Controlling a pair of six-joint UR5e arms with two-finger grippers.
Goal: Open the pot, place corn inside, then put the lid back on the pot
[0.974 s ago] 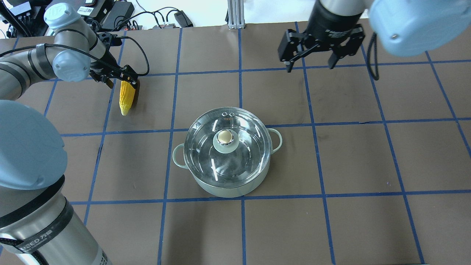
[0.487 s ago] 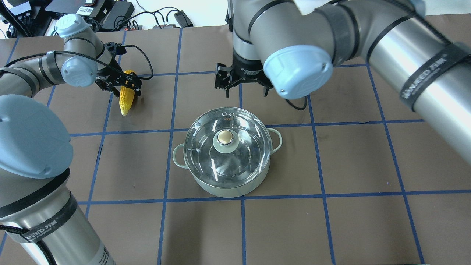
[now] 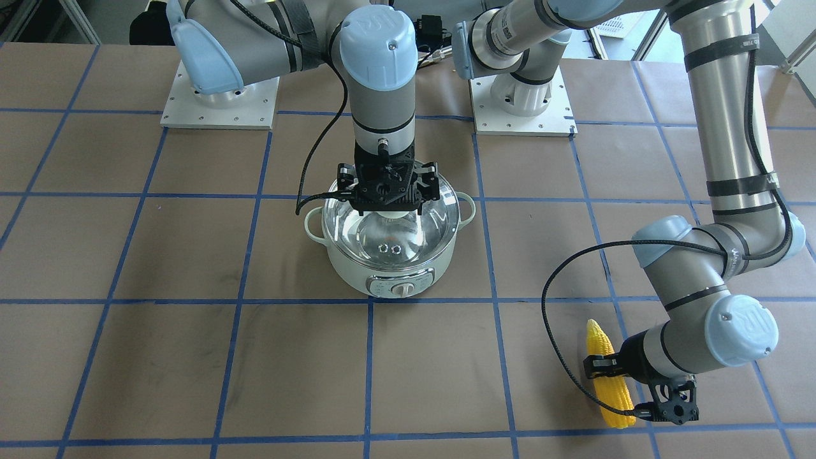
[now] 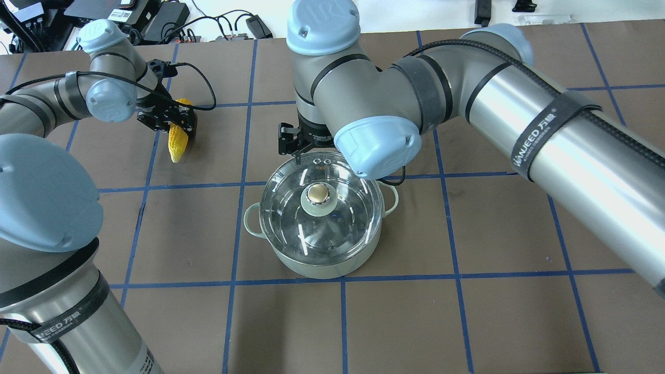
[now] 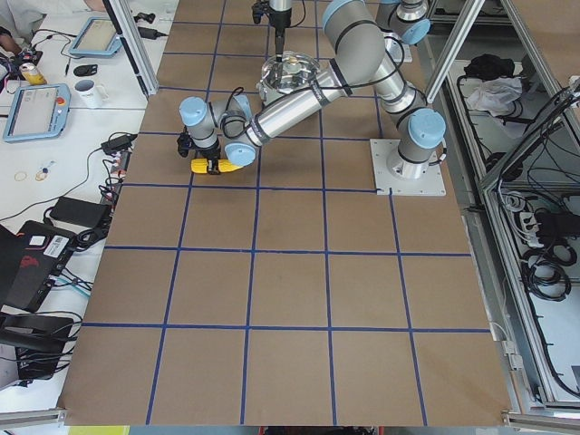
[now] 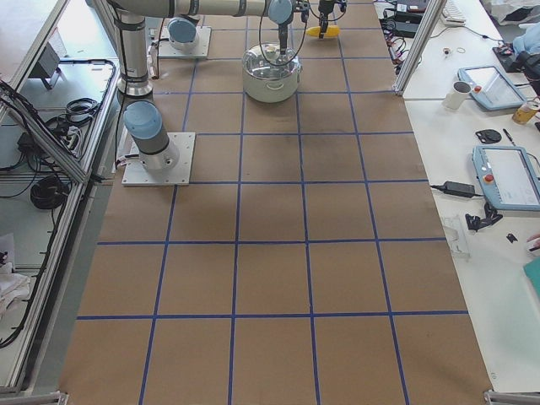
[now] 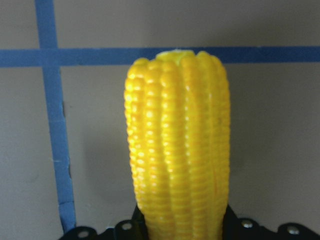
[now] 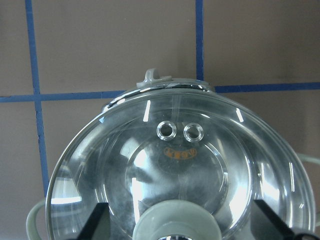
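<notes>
The pale green pot (image 4: 322,267) stands mid-table, its control panel (image 3: 398,287) on the far side from me. The glass lid (image 4: 340,226) sits on it, with its knob (image 4: 318,195) at the centre. My right gripper (image 3: 389,213) hangs open just above the lid. In the right wrist view its fingers (image 8: 97,222) stand on either side of the knob (image 8: 172,222), apart from it. My left gripper (image 4: 176,124) is shut on the yellow corn (image 4: 176,143) at the far left, low over the table. The corn also shows in the front view (image 3: 605,357) and the left wrist view (image 7: 177,150).
The table is brown with a blue tape grid. Cables and power bricks (image 4: 166,21) lie beyond its far edge. The two arm base plates (image 3: 220,102) (image 3: 523,108) sit on my side. My right arm's forearm (image 4: 519,119) spans the right half above the table.
My right arm has swung in from the far right and now holds its open gripper over the pot's lid. My left gripper, with the corn, has barely shifted.
</notes>
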